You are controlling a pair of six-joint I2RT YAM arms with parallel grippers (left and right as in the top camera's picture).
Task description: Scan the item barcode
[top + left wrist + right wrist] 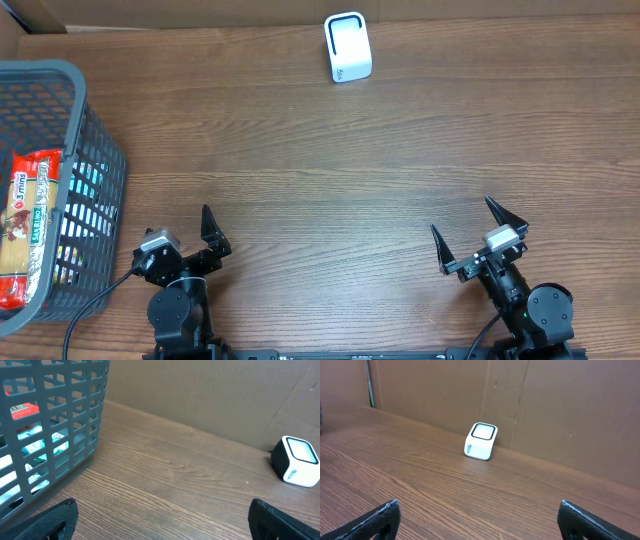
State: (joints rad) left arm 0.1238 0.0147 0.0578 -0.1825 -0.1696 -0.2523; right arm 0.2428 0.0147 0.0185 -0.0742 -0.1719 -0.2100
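Left gripper and right gripper both gape empty, right of the grey plastic lattice basket. The red-and-yellow snack packet lies inside. Reaching in, I could snag that wall.

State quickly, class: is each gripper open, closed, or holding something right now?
Left black two-finger gripper: open, holding nothing.
Right black two-finger gripper: open, holding nothing.
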